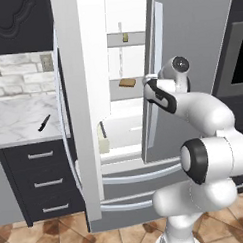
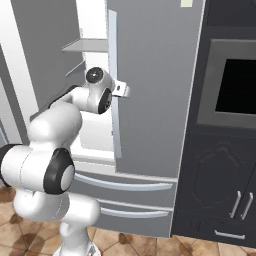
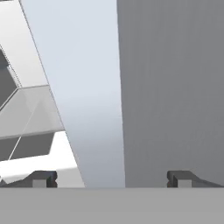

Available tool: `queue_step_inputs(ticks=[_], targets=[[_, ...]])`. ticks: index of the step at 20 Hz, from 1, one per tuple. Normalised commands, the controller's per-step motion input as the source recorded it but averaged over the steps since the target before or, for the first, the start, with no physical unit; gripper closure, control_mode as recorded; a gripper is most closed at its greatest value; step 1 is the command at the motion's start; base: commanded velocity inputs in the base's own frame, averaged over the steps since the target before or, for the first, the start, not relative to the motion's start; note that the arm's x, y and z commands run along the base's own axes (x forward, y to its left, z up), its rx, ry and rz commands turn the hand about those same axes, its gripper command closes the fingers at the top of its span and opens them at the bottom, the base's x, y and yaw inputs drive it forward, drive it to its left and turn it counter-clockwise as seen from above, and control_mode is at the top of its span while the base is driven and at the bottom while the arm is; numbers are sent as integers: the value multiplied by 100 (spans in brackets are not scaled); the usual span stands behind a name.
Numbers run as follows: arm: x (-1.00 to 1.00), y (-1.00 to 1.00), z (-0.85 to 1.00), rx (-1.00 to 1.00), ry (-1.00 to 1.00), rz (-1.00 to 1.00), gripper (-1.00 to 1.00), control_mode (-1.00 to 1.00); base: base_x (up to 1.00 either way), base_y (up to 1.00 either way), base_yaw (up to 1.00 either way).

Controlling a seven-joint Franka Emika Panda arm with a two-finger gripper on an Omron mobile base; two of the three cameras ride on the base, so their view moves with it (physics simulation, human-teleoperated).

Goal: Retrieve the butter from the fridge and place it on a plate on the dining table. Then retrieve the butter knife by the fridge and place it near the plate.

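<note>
Two spread fingertips of the empty gripper [image 3: 112, 178] straddle the right door's handle of the fridge [image 1: 190, 50]. Its butter [image 1: 125, 37] stands on the upper shelf's rear; light, soft, probably slippery, best pinched across its narrow sides.

A kitchen: open steel fridge [image 1: 190, 50], marble counter [image 1: 18, 123], wall oven [image 2: 235, 85].

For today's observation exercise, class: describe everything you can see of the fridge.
The fridge is tall, grey and steel-looking, with French doors. The left door stands wide open and the right door is closed, showing a white interior with shelves. Two drawers with curved handles sit at the bottom. It stands on a tiled floor between dark cabinets. The open claw straddles the right door's handle.
</note>
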Motion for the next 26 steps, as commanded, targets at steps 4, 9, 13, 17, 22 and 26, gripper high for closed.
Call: queue_step_inputs(ticks=[4, 9, 13, 17, 22, 26], targets=[[49, -8, 0, 0, 0, 0, -100, -100, 0, 0, 0], [65, 1, 0, 0, 0, 0, -100, -100, 0, 0, 0], [55, 10, -3, 0, -7, 0, -100, -100, 0, 0, 0], [47, 14, 0, 0, -8, 0, -100, -100, 0, 0, 0], [27, 4, -1, 0, -1, 2, 100, -100, 0, 0, 0], [0, 0, 4, -1, 5, 0, 100, -100, 0, 0, 0]])
